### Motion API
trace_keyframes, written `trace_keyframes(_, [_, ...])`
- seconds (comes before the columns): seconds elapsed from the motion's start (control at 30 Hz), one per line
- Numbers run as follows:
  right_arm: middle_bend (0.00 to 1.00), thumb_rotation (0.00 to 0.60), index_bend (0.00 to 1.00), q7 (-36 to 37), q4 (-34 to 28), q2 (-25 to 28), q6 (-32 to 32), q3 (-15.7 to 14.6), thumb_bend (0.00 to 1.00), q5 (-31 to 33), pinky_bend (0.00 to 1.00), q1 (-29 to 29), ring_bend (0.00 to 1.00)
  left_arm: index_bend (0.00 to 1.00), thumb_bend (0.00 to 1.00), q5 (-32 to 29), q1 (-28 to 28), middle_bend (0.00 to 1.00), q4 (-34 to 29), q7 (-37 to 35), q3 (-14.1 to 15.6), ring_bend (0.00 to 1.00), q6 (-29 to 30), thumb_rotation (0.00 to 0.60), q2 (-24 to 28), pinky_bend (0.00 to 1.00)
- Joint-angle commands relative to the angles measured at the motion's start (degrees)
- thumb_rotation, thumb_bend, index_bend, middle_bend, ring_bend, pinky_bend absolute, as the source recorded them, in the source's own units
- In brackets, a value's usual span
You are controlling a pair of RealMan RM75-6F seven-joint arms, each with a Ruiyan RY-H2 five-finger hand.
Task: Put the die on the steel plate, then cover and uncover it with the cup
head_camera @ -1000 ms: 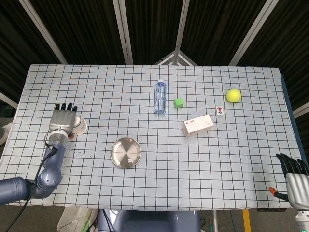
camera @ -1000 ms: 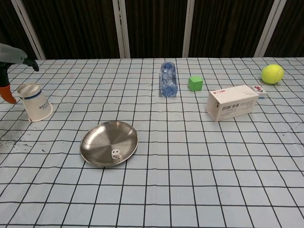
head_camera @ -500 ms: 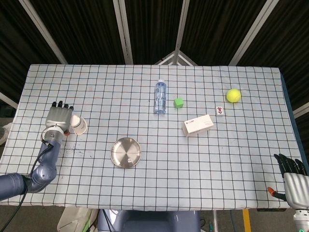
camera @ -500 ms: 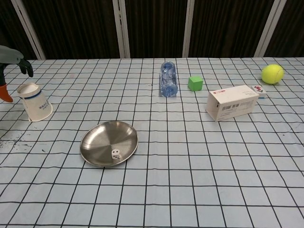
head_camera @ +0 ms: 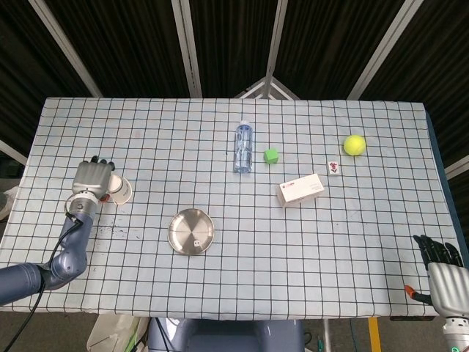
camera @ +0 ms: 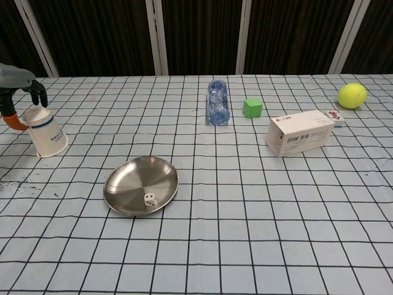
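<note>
A small white die (camera: pixel 149 199) lies inside the round steel plate (camera: pixel 126 184), near its front rim; the head view shows the die (head_camera: pixel 198 237) on the plate (head_camera: pixel 183 224) too. A white paper cup (camera: pixel 46 133) with a blue band stands mouth-down, left of the plate. My left hand (camera: pixel 21 89) hovers at the cup's top, fingers curled down over it and the orange-tipped thumb at its left side; firm contact is not visible. In the head view the left hand (head_camera: pixel 91 178) sits beside the cup (head_camera: pixel 120 190). My right hand (head_camera: pixel 442 270) is off the table's front right corner, fingers apart, holding nothing.
A clear water bottle (camera: pixel 217 102) lies on its side mid-table, with a green cube (camera: pixel 252 107) to its right. A white carton (camera: pixel 301 132), a small tile (camera: pixel 334 116) and a yellow tennis ball (camera: pixel 352 96) sit further right. Dark specks (camera: pixel 9 183) mark the cloth at left.
My left hand's fingers have curled down and come closer over the top of the cup. The cup, plate and die have stayed put. The right hand has sunk slightly.
</note>
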Motion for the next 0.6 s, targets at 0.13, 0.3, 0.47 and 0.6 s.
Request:
trace_keyframes(0.13, [0.12,0.600,0.11,-0.11,-0.32,0.17,-0.39,-0.02,0.04,0.40,0.09,0.11,0.13,0.27,0.41,3.85,0.68,0.23,0.65,-3.37,0.54,0.13,0.84,0.600,-0.80,0.27])
trace_keyframes(0.3, [0.12,0.600,0.11,-0.09,-0.60,0.39,-0.38,-0.06,0.04,0.47,0.09,0.09,0.13,0.27,0.42,5.63,0.81,0.23,1.04,-4.83,1.06,0.14,1.25,0.600,-1.40,0.28])
trace_keyframes(0.47, [0.12,0.600,0.11,-0.03,-0.73,0.51,-0.27,-0.04,0.04,0.54,0.09,0.05,0.13,0.27,0.42,6.16,0.68,0.24,0.74,-5.26,1.48,0.14,1.57,0.600,-1.62,0.28])
trace_keyframes(0.6, [0.12,0.600,0.11,-0.13,-0.86,0.55,-0.41,-0.09,0.04,0.55,0.09,0.13,0.13,0.27,0.43,6.70,0.58,0.25,0.32,-5.81,1.53,0.16,2.02,0.600,-1.78,0.29])
